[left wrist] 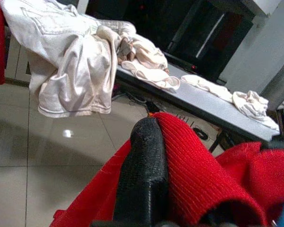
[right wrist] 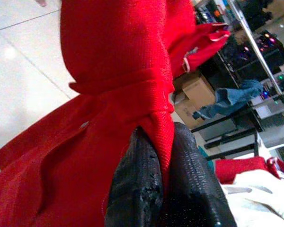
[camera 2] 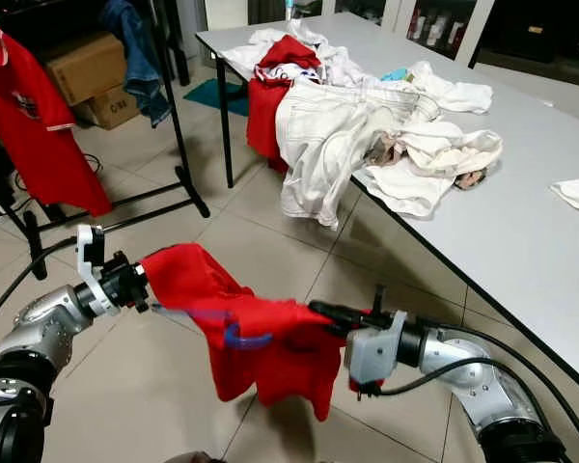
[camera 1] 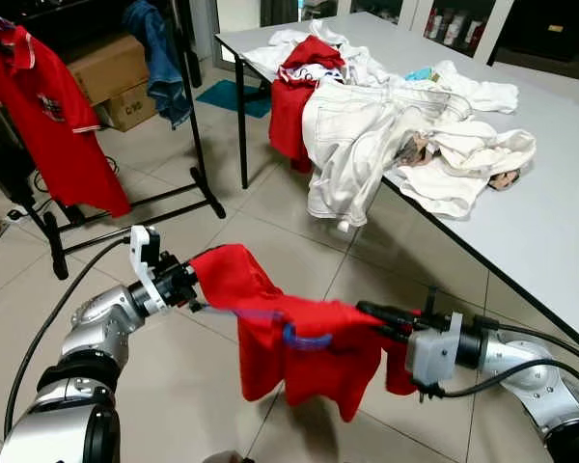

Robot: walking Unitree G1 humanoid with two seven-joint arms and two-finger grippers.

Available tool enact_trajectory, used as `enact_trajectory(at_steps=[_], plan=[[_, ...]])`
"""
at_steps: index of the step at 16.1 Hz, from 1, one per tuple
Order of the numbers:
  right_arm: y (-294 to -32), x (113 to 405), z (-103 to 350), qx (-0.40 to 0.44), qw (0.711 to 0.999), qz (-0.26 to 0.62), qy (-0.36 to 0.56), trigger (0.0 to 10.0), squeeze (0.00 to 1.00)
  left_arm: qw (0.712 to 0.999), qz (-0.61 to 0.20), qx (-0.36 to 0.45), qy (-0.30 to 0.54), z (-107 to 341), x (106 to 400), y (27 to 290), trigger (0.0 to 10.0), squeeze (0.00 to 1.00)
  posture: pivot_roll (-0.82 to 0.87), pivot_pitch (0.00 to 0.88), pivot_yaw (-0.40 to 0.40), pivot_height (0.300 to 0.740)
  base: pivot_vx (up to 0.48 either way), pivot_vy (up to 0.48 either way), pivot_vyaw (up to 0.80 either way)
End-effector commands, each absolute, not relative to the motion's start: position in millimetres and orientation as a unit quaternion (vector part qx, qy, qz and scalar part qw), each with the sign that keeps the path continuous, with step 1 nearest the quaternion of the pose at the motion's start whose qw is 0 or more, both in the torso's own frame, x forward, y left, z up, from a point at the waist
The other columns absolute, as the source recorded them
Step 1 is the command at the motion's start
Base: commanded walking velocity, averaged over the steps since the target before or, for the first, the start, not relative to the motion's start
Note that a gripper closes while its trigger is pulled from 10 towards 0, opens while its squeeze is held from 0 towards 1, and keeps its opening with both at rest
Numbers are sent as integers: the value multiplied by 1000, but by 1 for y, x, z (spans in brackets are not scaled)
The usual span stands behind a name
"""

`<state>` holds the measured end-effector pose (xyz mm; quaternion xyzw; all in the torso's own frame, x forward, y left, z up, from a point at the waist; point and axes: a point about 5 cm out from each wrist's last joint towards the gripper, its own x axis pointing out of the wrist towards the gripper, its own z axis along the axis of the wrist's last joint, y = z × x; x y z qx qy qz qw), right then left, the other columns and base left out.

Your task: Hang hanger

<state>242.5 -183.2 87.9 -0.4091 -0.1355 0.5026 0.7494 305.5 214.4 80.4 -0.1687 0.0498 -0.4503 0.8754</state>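
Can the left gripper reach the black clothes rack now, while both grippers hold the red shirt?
Probably not yet. The left gripper and right gripper are both shut on the red shirt, stretched between them, and open floor separates them from the black clothes rack.

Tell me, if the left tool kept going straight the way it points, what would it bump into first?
Likely the white clothes hanging off the grey table edge; the left tool is shut on the red shirt. Depth is unclear.

The red garment (camera 1: 289, 338) is a ribbed knit cloth, matt. The pincer fingers (right wrist: 189, 189) look black and rough-textured. The floor (camera 1: 174, 386) is of glossy tiles; the tabletop (camera 1: 550, 231) is smooth and matt.
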Motion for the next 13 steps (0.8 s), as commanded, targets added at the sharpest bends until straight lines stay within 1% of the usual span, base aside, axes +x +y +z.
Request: enact_trajectory(at_steps=[1, 2, 6, 7, 9, 11, 12, 13], plan=[[-185, 244, 91, -424, 746, 495, -140, 10000, 0, 875, -458, -150, 50, 82, 305, 213, 0, 0, -34, 0, 10, 740, 0, 0, 0], [-189, 244, 89, -455, 727, 496, -137, 10000, 0, 874, -460, -151, 48, 82, 305, 214, 0, 0, -34, 0, 10, 740, 0, 0, 0], [-201, 254, 86, -504, 725, 458, -106, 10000, 0, 876, -457, -149, 38, 88, 305, 221, 0, 0, -29, 0, 9, 740, 0, 0, 0], [-204, 257, 87, -511, 732, 439, -101, 10000, 0, 877, -456, -148, 37, 88, 304, 223, 0, 0, -28, 0, 11, 740, 0, 0, 0], [-209, 263, 90, -505, 757, 403, -98, 10000, 0, 878, -453, -148, 43, 84, 300, 226, 0, 0, -30, 0, 13, 740, 0, 0, 0], [-209, 263, 90, -486, 772, 396, -103, 10000, 0, 878, -454, -147, 51, 79, 295, 227, 0, 0, -31, 0, 15, 740, 0, 0, 0], [-207, 261, 91, -470, 776, 406, -111, 10000, 0, 878, -453, -143, 56, 77, 293, 227, 0, 0, -30, 0, 14, 740, 0, 0, 0], [-205, 256, 91, -461, 771, 423, -122, 10000, 0, 879, -452, -138, 64, 74, 291, 229, 0, 0, -32, 0, 14, 740, 0, 0, 0]])
